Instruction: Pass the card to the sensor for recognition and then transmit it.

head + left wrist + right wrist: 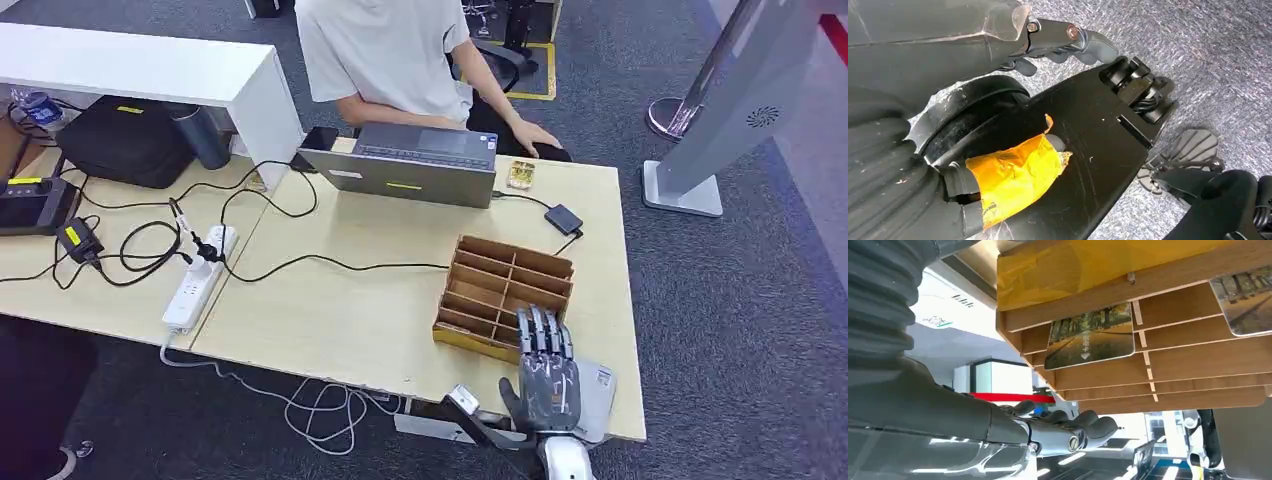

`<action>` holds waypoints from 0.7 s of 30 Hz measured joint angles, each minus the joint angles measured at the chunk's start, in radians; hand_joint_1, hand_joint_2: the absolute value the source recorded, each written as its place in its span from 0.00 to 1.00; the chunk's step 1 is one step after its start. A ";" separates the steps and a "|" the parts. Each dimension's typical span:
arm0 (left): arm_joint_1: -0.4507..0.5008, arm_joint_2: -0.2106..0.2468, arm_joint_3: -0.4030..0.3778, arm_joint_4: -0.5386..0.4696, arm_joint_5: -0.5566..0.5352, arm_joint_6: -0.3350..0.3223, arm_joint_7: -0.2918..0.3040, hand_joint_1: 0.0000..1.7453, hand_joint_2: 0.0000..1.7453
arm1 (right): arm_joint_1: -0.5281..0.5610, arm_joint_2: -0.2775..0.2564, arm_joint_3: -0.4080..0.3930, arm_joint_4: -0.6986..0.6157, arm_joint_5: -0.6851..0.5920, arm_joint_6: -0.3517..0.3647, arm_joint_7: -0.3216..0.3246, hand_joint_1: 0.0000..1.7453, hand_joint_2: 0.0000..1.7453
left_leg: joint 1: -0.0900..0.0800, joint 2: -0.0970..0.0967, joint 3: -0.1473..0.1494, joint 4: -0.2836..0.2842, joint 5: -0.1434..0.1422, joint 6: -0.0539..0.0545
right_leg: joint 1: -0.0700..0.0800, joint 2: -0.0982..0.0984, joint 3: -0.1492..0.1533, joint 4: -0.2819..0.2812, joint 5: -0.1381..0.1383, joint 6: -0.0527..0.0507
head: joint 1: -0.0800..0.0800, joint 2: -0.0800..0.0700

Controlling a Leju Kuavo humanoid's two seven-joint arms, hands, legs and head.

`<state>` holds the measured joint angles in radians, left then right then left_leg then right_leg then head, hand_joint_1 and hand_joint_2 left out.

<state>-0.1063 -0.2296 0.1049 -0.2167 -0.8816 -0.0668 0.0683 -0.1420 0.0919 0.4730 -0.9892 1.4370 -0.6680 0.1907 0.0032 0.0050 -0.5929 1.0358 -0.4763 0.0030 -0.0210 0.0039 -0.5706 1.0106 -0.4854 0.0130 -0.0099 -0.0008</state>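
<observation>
Wooden slotted rack (503,294) sits near the right end of the worktop (340,300), close to its front edge, slots running across it. The right wrist view shows two cards in it: one card (1090,335) with a tree-lined path print stands on edge in a slot, long axis running with the slats, and a second card (1248,300) sits in a neighbouring compartment, cut off by the frame edge. The right hand (546,368) hovers at the rack's front edge, fingers straight and spread, holding nothing. The left hand (1068,42) hangs down over grey carpet, fingers open and nearly straight, nothing in them.

One laptop (410,165) sits at the far edge, a person (390,50) behind it.
</observation>
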 joint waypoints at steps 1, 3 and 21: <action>0.000 0.000 0.000 0.000 0.001 -0.001 0.001 0.00 1.00 | -0.002 0.001 -0.001 0.003 0.000 0.000 0.000 0.00 1.00 | 0.000 0.000 0.000 0.000 0.000 0.000 | 0.000 0.000 0.000 0.000 0.000 0.000 | 0.000 0.000; 0.001 0.000 0.000 0.000 0.001 -0.003 0.002 0.00 1.00 | -0.004 0.001 -0.002 0.008 0.000 0.000 0.000 0.00 1.00 | 0.000 0.000 0.000 0.000 0.000 0.000 | 0.000 0.000 0.000 0.000 0.000 0.000 | 0.000 0.000; 0.006 0.001 0.000 0.000 0.011 -0.003 0.005 0.00 1.00 | -0.008 0.005 -0.002 0.016 -0.025 0.000 -0.023 1.00 1.00 | 0.000 0.000 0.000 0.000 0.000 0.000 | 0.000 0.000 0.000 0.000 0.000 0.000 | 0.000 0.000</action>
<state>-0.1006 -0.2289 0.1049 -0.2167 -0.8701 -0.0698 0.0736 -0.1502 0.0969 0.4711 -0.9728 1.4118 -0.6683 0.1675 0.0032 0.0050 -0.5929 1.0358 -0.4763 0.0031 -0.0210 0.0039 -0.5706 1.0106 -0.4854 0.0130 -0.0099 -0.0008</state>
